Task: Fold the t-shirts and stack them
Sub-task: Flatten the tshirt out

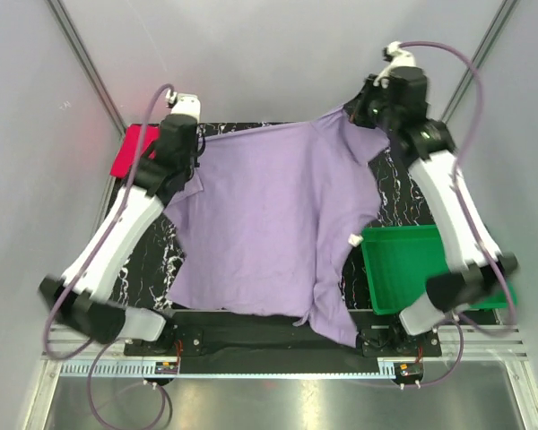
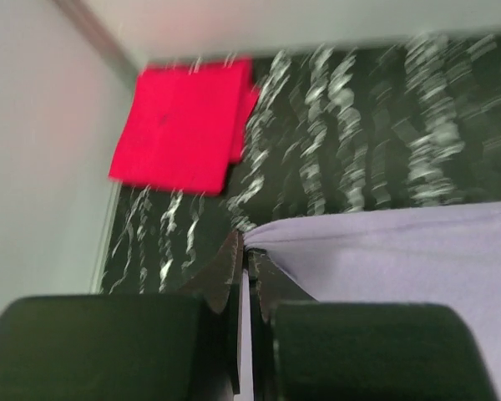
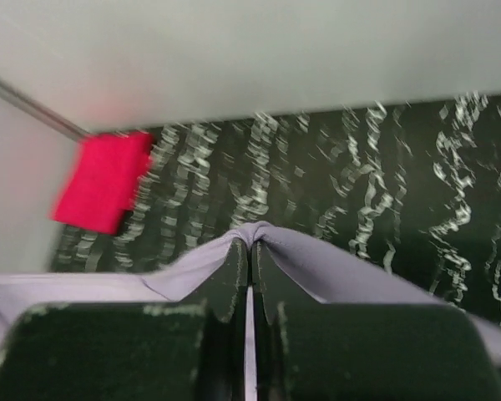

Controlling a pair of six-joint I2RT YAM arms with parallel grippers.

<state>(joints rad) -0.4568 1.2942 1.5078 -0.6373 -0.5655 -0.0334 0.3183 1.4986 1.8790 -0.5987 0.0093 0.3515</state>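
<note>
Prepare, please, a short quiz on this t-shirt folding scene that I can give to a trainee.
1. True or false: the left gripper and the right gripper are both shut on an edge of the lavender t-shirt.
2. Where does the folded red t-shirt lie?
A) on top of the lavender t-shirt
B) at the far left corner of the table
C) in the left gripper
3. Fill in the missing colour: the ___ tray stands at the near right of the table, beside the right arm.

Key: 1 true; 2 B; 3 green.
</note>
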